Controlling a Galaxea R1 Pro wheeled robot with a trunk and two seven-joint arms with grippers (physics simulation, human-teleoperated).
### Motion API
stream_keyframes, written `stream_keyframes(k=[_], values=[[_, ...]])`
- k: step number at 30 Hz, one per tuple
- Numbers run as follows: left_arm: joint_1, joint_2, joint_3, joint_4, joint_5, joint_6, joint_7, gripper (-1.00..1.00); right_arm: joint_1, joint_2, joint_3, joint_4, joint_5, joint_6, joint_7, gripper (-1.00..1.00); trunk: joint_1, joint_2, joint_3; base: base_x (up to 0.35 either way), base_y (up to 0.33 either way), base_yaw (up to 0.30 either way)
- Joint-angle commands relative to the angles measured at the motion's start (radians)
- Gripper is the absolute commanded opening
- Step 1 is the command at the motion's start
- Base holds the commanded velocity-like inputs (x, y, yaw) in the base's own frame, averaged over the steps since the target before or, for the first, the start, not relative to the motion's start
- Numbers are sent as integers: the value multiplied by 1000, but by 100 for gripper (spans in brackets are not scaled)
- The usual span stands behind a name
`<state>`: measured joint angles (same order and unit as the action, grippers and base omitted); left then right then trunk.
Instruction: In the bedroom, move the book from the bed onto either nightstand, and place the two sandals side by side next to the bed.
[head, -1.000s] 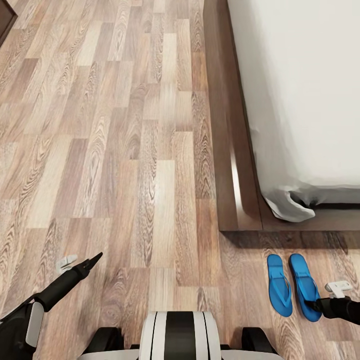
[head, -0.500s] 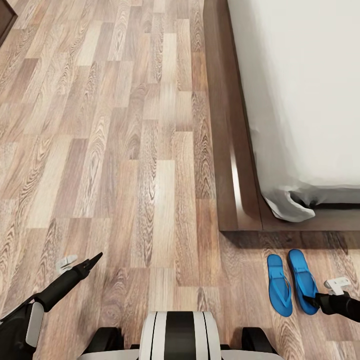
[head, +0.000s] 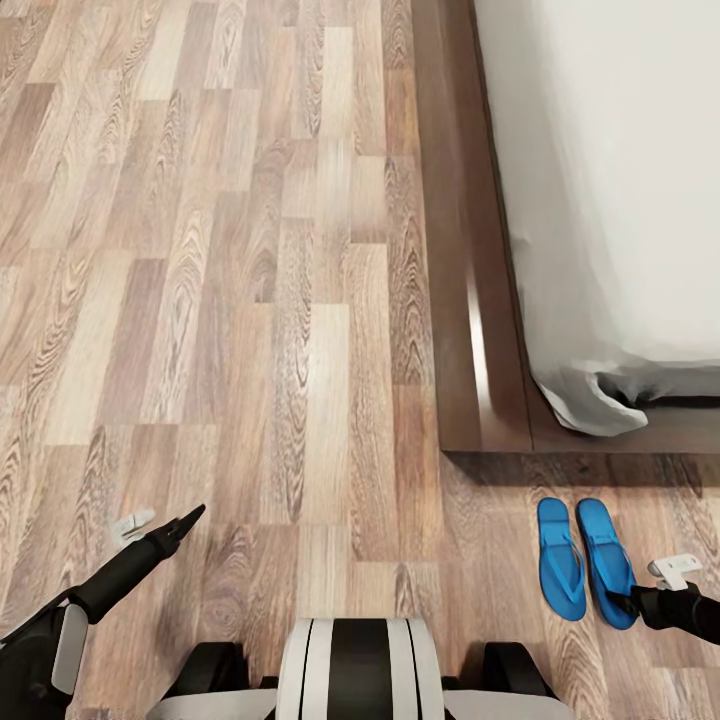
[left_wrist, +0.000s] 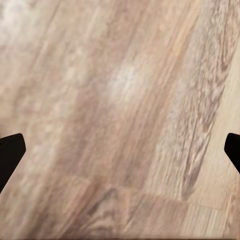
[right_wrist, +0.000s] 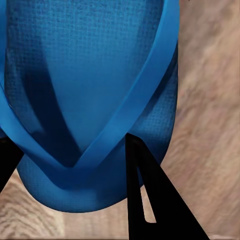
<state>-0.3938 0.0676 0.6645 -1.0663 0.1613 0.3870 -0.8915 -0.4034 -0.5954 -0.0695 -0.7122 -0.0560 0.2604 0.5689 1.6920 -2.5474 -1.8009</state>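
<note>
**Right gripper at the toe of a sandal by the foot of the bed**

Two blue sandals lie side by side on the wood-plank floor (head: 250, 300), just off the corner of the bed (head: 480, 330). The left sandal (head: 560, 558) and the right sandal (head: 603, 560) are nearly parallel, close together with a thin strip of floor between them, both pointing along the same line as the bed's side rail. The bed's dark wooden frame runs up the right part of the head view, and its pale mattress (head: 620, 180) sits on top, with the sheet bunched at the near corner.

The right gripper (head: 632, 603) is low at the near end of the right sandal. In the right wrist view its two dark fingers (right_wrist: 150, 200) stand on either side of the sandal's (right_wrist: 90, 90) rounded end, where the blue straps meet in a V. The fingers are spread apart with the sandal's end between them; whether they press on it cannot be told.

The left gripper (head: 190, 518) hangs over bare floor on the other side of the robot's base (head: 358, 670), well apart from the sandals. In the left wrist view its fingertips (left_wrist: 10, 152) sit at opposite edges, spread wide, with only floorboards (left_wrist: 120, 120) between them.
</note>
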Motion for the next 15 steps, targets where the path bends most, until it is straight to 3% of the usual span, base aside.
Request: stream_keyframes(k=[1, 15], values=[[0, 0, 1, 0, 6, 9, -3, 100, 0, 0, -3, -1, -7, 9, 3, -100, 0, 0, -1, 0, 0, 0], [0, 0, 1, 0, 6, 9, -3, 100, 0, 0, -4, -1, -7, 9, 4, -100, 0, 0, -1, 0, 0, 0]])
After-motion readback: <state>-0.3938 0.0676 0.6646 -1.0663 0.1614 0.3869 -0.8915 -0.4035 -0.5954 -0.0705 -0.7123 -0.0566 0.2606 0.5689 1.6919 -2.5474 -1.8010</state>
